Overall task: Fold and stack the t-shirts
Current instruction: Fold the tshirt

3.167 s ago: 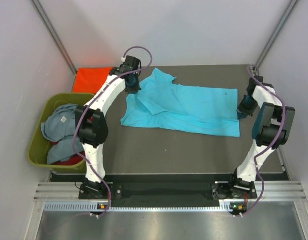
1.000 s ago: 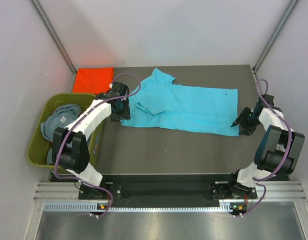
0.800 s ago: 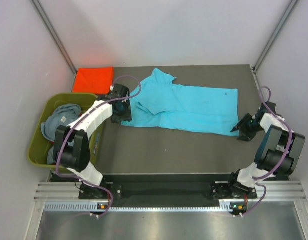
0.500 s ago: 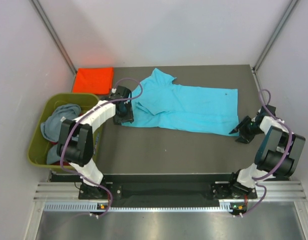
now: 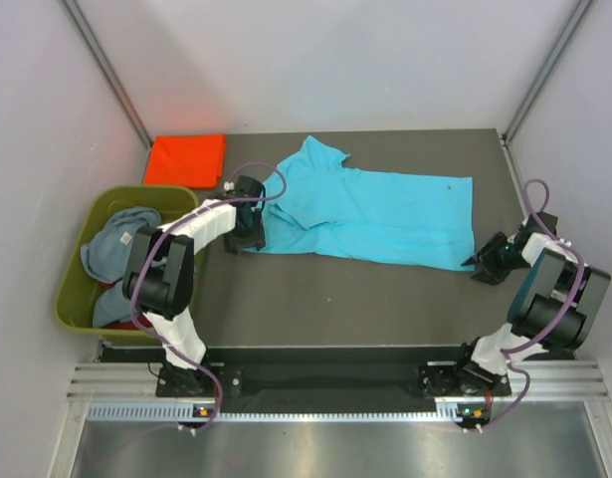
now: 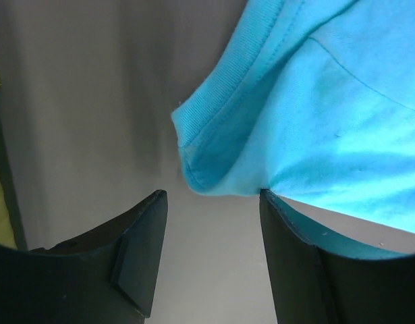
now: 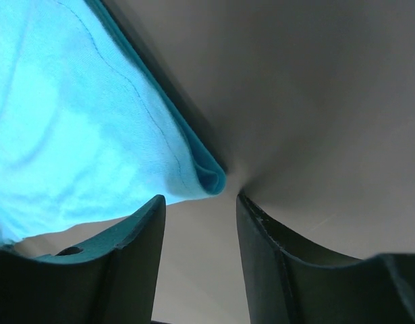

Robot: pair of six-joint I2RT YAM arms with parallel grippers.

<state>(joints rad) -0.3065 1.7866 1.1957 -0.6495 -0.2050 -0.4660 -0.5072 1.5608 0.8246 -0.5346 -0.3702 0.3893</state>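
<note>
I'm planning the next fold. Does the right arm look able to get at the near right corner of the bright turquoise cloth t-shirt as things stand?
Probably yes. The right gripper sits low at that corner of the turquoise t-shirt, jaws apart, with the cloth between them.

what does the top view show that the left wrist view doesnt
Only the top view: the orange shirt, a grey-blue shirt in the tub, the right fingers, and the turquoise shirt spread out in full. Only the left wrist view: the turquoise shirt's stitched corner up close, just ahead of the open left fingers, ungripped. Both: the turquoise shirt and the dark table.
</note>
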